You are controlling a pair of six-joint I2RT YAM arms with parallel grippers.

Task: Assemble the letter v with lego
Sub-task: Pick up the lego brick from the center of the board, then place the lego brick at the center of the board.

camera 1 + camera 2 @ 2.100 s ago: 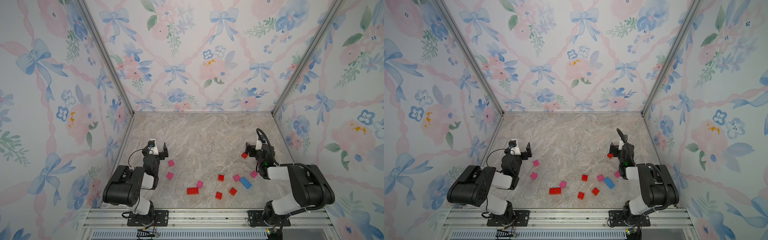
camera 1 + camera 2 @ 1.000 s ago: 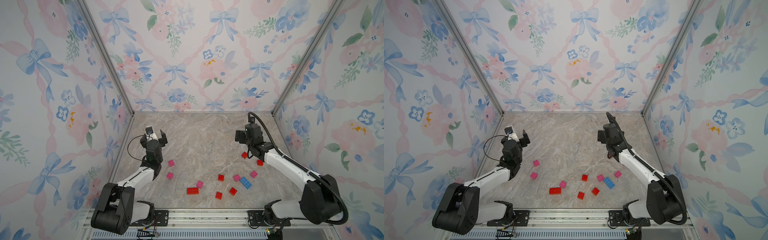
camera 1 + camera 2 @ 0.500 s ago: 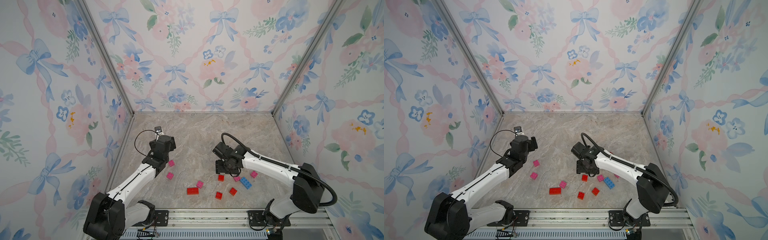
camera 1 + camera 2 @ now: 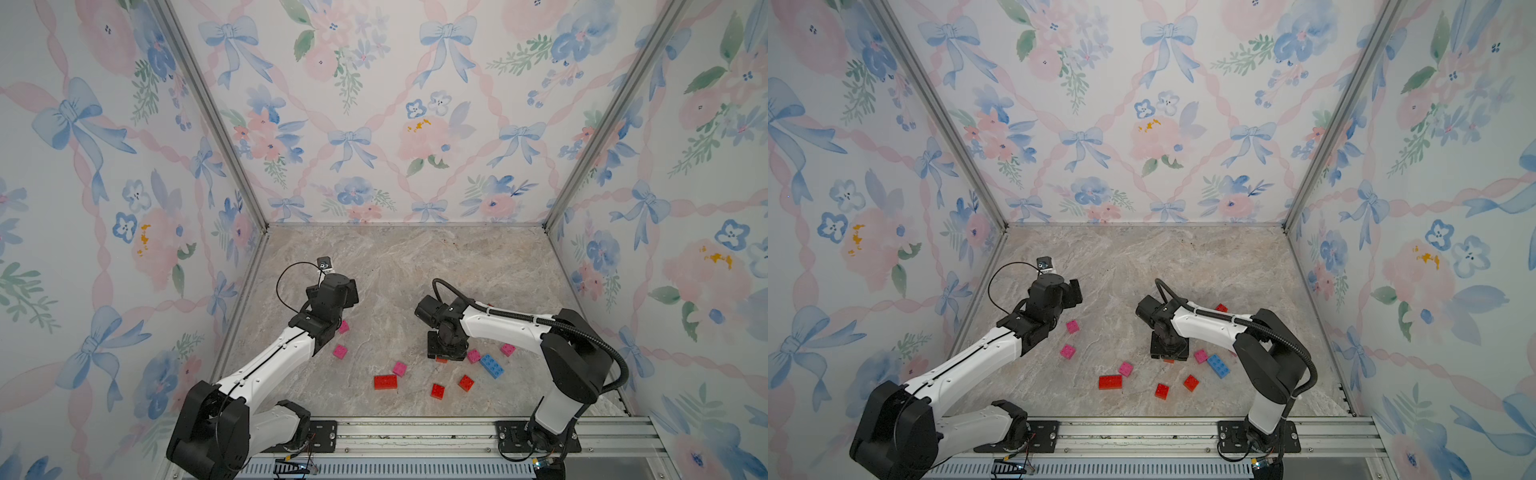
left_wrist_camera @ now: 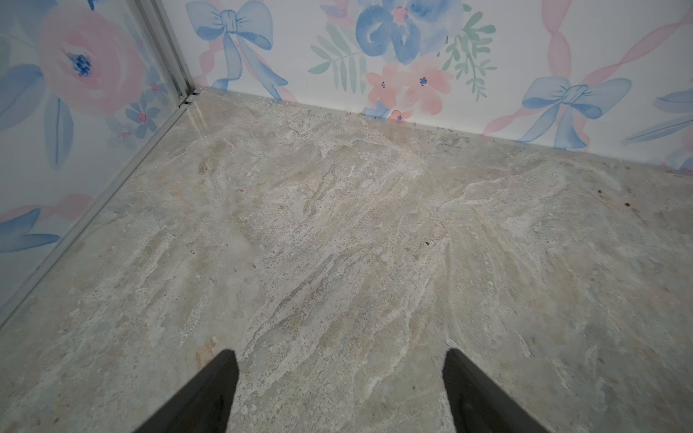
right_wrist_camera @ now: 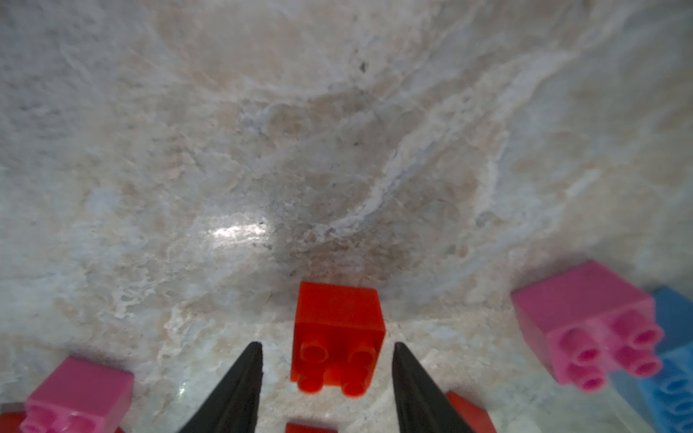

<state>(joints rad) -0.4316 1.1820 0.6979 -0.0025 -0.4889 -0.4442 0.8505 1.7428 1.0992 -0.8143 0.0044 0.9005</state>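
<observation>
The right fingers [image 6: 240, 390] point down at the marbled surface [image 6: 300, 150] and stand apart on either side of a red square brick [image 6: 337, 318]. A strip of surface shows between each tip and the brick, so nothing is clamped. That brick sits toward the front of the surface, with a pink brick [image 6: 585, 318] and the long blue brick [image 6: 671, 375] just beside it and the long red brick [image 4: 385, 381] nearby. The left fingers [image 5: 210, 393] are spread wide above bare surface, holding nothing.
</observation>
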